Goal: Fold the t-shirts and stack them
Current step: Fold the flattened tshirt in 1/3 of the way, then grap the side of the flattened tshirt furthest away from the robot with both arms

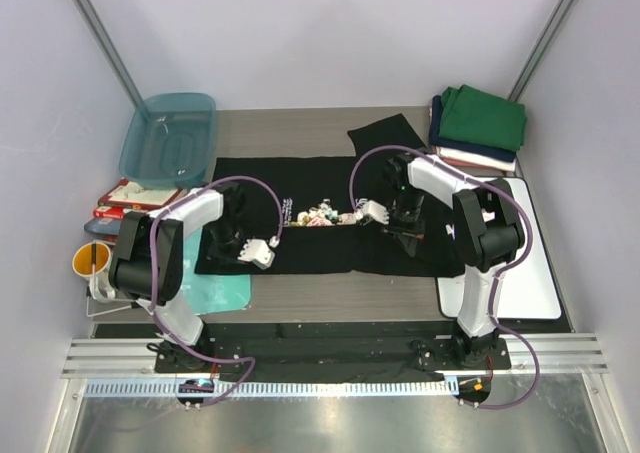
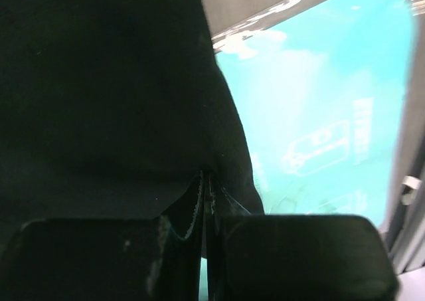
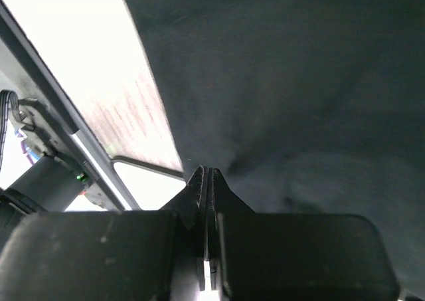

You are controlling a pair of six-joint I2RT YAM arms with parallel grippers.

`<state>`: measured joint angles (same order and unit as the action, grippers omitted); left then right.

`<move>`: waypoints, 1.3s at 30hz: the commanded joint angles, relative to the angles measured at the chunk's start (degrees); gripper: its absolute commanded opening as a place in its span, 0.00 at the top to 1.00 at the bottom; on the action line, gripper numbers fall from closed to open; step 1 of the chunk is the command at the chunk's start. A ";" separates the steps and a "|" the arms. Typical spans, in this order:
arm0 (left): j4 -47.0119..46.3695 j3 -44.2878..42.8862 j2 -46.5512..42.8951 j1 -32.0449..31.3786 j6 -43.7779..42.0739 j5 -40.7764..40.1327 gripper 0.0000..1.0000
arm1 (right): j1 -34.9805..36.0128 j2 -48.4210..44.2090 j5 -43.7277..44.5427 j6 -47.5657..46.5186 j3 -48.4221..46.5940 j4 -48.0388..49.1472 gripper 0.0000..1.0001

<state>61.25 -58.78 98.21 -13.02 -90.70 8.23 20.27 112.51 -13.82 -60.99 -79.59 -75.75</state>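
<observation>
The black t-shirt point(image 1: 300, 188) lies spread across the table, with its floral print point(image 1: 325, 216) near the middle and one sleeve at the back. My left gripper point(image 1: 228, 235) is shut on the shirt's cloth near its left front part. In the left wrist view the jaws point(image 2: 207, 181) pinch a fold of black cloth point(image 2: 99, 82). My right gripper point(image 1: 405, 225) is shut on the shirt near its right front part. In the right wrist view the jaws point(image 3: 207, 175) pinch the cloth's edge point(image 3: 299, 82). Folded green, navy and pinkish-white shirts point(image 1: 478, 128) are stacked at the back right.
A teal tub point(image 1: 170, 133) stands at the back left. A teal mat point(image 1: 220, 291) lies under the shirt's front left corner and also shows in the left wrist view point(image 2: 319, 115). A white board point(image 1: 520, 263) lies at the right. A yellow mug point(image 1: 92, 261) and red boxes point(image 1: 130, 195) sit at the left edge.
</observation>
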 commanded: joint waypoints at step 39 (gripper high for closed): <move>-7.39 -64.42 37.48 10.73 8.17 3.98 0.13 | -12.98 31.46 6.71 44.20 -56.29 48.06 0.38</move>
<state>50.13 -116.09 133.10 -3.33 -75.90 8.27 7.07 144.92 -8.93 -22.06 -135.11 -34.98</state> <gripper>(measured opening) 0.887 0.613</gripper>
